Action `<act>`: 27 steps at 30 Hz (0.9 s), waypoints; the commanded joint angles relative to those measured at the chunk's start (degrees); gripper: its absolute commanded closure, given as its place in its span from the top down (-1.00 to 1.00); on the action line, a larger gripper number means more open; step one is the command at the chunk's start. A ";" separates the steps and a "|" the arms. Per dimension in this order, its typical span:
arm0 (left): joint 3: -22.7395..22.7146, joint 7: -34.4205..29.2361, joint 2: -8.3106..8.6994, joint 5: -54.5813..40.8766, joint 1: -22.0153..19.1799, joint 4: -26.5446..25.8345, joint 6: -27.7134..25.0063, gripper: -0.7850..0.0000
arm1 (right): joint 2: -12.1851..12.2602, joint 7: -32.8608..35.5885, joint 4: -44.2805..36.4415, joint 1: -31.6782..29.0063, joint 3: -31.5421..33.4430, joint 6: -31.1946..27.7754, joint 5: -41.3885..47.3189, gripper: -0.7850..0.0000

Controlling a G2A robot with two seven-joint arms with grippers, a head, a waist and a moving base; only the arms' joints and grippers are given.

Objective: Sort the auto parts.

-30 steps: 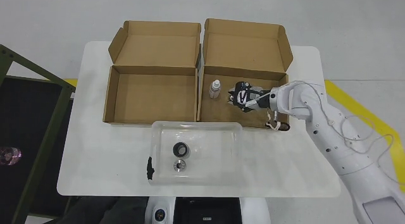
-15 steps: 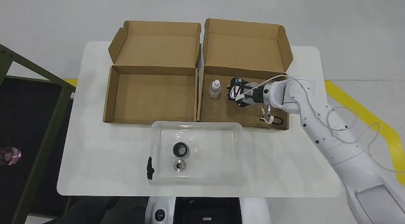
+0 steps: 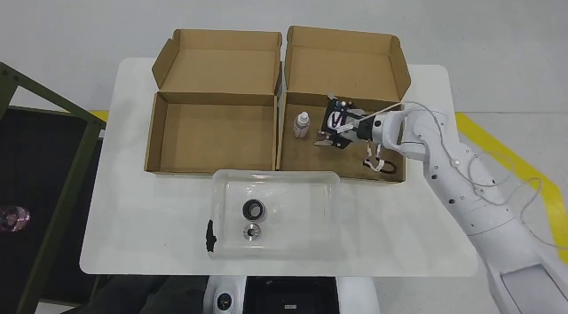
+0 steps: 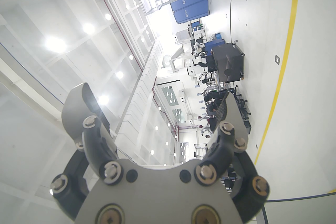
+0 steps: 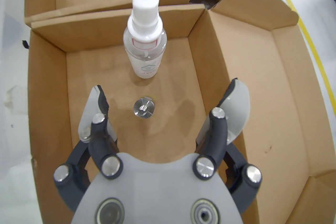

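The small silver metal part (image 5: 143,107) lies on the floor of the right cardboard box (image 5: 262,78), resting flat with a short stem pointing up. In the right wrist view it sits below the right gripper (image 5: 168,93), in line with the gap between the two fingers and slightly nearer one of them. It touches neither finger.

The right gripper is released: its jaws stand wide apart and hold nothing. In the top view the right gripper (image 3: 333,128) hangs inside the right cardboard box (image 3: 306,154), close to the wall that box shares with its neighbour.

A clear spray bottle (image 5: 145,46) with a white cap stands upright on the box floor just beyond the metal part, near the middle of the wall shared with the left box and apart from the part. The top view shows the spray bottle (image 3: 303,125) just beside the gripper.

The left cardboard box (image 3: 217,132) stands against the right one, both with lids folded open. In front of the boxes a clear plastic tray (image 3: 306,216) rests on the white table (image 3: 133,181). The tray holds a black ring (image 3: 255,208) and a second round metal part (image 3: 253,231), near each other but apart.

The left gripper (image 4: 155,101) points up toward the hall ceiling, jaws spread, gripping nothing.
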 commanded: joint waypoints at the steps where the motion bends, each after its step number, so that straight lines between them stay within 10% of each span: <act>1: 0.00 0.00 0.00 0.00 0.00 0.00 0.00 1.00 | 0.46 0.71 -2.54 -1.36 1.73 0.02 1.29 1.00; 12: 0.00 0.00 0.00 0.00 0.00 0.00 0.00 1.00 | 1.81 5.16 -18.47 -8.82 5.89 1.76 6.90 1.00; 27: 0.00 0.00 0.00 0.00 0.00 0.00 0.00 1.00 | -0.50 7.98 -30.86 -10.36 -4.57 8.61 10.23 1.00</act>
